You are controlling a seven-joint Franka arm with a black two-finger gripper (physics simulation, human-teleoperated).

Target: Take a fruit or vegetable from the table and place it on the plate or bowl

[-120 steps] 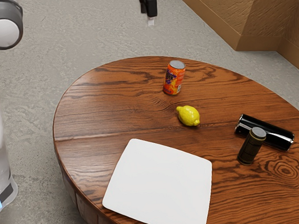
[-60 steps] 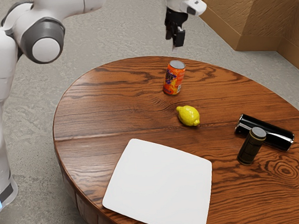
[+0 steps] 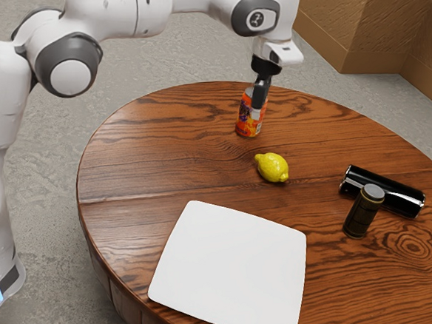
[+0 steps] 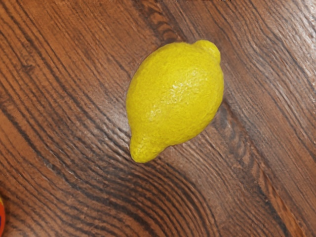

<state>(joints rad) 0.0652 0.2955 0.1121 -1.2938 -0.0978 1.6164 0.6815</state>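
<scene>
A yellow lemon [image 3: 272,166] lies on the round wooden table [image 3: 149,159], near its middle. In the wrist view the lemon [image 4: 173,98] sits right under my hand on bare wood. A white square plate [image 3: 231,268] lies flat at the table's near edge, below the lemon in the exterior view. My black gripper [image 3: 259,108] hangs pointing down above the table, up from the lemon and overlapping the orange soda can [image 3: 250,121] in the exterior view. It holds nothing.
The orange can stands upright behind the lemon; a sliver of the can [image 4: 1,217] shows at the wrist view's edge. A dark upright bottle [image 3: 363,211] and a black can [image 3: 396,192] lying on its side are at the exterior view's right. Cardboard boxes [image 3: 369,18] stand on the floor beyond.
My arm has swung into view and the gripper has come down from high above the table's far edge to just above the lemon and can. Nothing on the table has moved.
</scene>
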